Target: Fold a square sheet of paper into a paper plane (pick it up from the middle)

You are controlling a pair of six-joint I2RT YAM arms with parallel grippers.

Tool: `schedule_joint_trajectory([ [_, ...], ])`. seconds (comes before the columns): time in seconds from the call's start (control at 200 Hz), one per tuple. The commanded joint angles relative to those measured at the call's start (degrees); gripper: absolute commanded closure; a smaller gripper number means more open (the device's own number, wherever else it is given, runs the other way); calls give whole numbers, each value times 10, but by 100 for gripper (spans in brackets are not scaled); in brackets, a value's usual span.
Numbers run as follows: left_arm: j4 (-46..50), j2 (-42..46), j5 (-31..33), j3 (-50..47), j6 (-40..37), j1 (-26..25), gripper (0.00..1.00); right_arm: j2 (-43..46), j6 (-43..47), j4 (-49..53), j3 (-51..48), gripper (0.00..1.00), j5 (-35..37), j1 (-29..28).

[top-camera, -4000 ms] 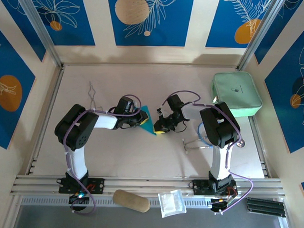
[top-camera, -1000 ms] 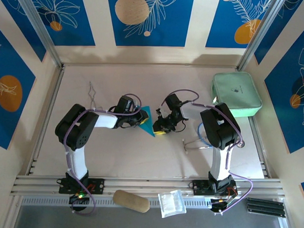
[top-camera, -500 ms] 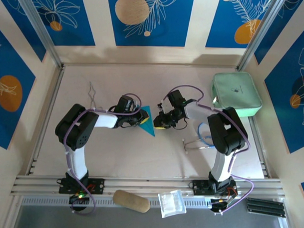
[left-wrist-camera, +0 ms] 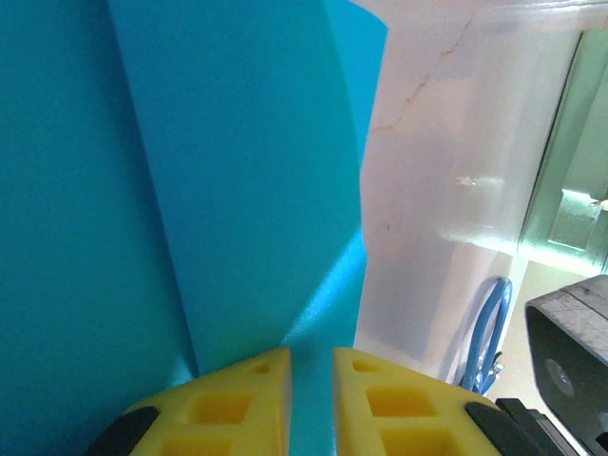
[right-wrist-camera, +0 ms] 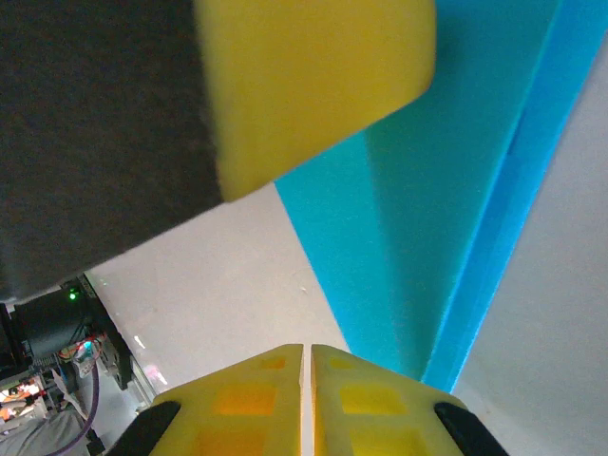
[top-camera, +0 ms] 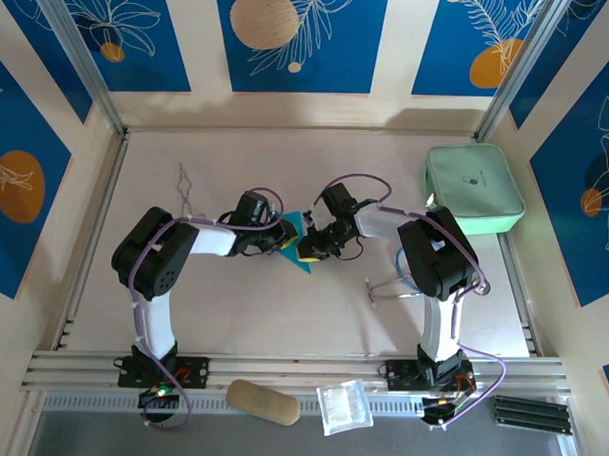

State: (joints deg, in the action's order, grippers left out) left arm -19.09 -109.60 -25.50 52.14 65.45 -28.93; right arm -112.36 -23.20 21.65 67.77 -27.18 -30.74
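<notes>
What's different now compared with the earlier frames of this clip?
The right gripper swung left, toward the left arm, up to the edge of the folded teal paper, and its jaws closed. The right wrist view shows no paper between them. The left gripper stayed put, jaws part open over the paper. The paper and the mint-green pouch did not visibly move.

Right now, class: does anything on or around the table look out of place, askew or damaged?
Nothing looks spilled or broken; the teal sheet of paper lies mid-table under the left pincer. Oddities: a blue cable loop lies loose beside the right arm, and a clear bag sits beside the near rail.
</notes>
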Motion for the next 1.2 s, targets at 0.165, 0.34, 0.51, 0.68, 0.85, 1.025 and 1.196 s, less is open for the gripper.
schedule_joint_trajectory([
  [0.165, 8, -10, -7, 11, -12, 5, 81, -22, 3, 14, 5, 89, -2, 0],
  [0.34, 9, -10, -6, 9, -13, 5, 81, -28, 7, 16, 3, 89, -2, 0],
  [0.51, 9, -11, -4, 9, -12, 4, 81, -35, 15, 26, 6, 89, 4, -1],
  [0.68, 11, -10, -3, 9, -12, 5, 81, -39, 20, 34, 10, 89, 6, 0],
  [0.85, 13, -9, -2, 8, -11, 5, 81, -28, 20, 37, 16, 89, 5, 0],
  [1.025, 14, -3, 0, 9, -11, 5, 81, -30, 32, 50, 25, 89, 15, -1],
  [1.196, 19, 4, -5, 18, -18, 5, 81, -44, 63, 83, 32, 89, 48, -3],
])
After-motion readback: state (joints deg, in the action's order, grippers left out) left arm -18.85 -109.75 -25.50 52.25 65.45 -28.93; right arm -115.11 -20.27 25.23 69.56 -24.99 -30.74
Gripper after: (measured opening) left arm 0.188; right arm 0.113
